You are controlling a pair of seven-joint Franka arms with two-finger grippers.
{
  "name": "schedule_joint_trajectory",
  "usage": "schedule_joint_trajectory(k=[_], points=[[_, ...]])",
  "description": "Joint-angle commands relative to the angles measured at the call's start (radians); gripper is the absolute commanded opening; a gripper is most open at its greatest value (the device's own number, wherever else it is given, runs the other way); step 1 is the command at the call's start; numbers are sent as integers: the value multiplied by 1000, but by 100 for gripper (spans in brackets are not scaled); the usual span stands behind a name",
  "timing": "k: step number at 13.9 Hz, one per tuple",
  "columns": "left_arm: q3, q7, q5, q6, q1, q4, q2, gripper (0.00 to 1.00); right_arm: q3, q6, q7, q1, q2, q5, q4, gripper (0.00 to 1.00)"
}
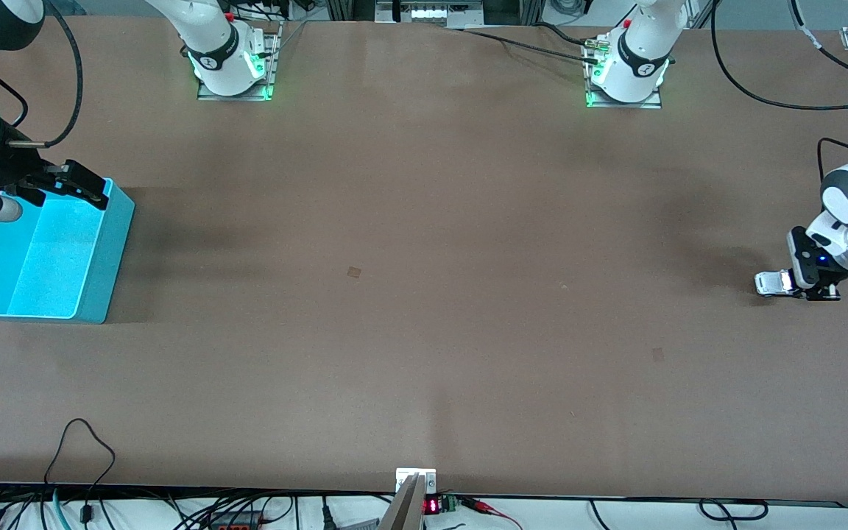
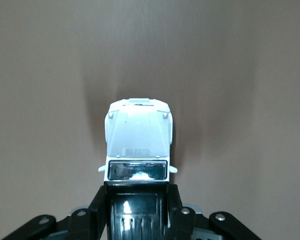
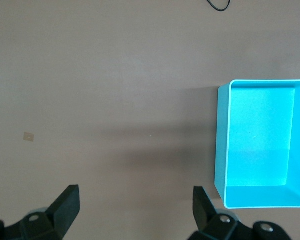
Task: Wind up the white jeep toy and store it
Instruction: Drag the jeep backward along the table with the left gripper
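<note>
My right gripper [image 1: 85, 188] hung high beside the cyan bin [image 1: 111, 250], at nine o'clock on the table [image 1: 424, 331], fingers spread wide and holding nothing. At three o'clock my left gripper [image 1: 799, 283] gripped the white jeep toy [image 1: 771, 283] by its black rear, low at the tabletop.

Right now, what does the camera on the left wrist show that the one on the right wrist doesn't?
Only the left wrist view shows the jeep, its black rear clamped between the left gripper's fingers.

Only the right wrist view shows the cyan bin, with nothing visible in it, and the right gripper open and holding nothing.

Both show the bare brown table.
</note>
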Motion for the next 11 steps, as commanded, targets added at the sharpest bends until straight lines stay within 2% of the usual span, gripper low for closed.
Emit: schedule_joint_trajectory(k=[1, 8, 9, 10, 11], points=[[0, 31, 25, 10, 41, 33, 126, 16, -2, -1, -24, -3, -6, 8, 1, 100], [0, 80, 25, 10, 44, 50, 124, 18, -2, -1, -24, -5, -4, 8, 0, 100], [-2, 82, 25, 10, 44, 50, 124, 23, -2, -1, -24, -5, -4, 8, 0, 100], [-2, 82, 25, 10, 44, 50, 124, 37, -2, -1, -24, -5, -4, 8, 0, 100], [-2, 89, 25, 10, 41, 52, 121, 67, -2, -1, -24, -5, -4, 8, 0, 100]])
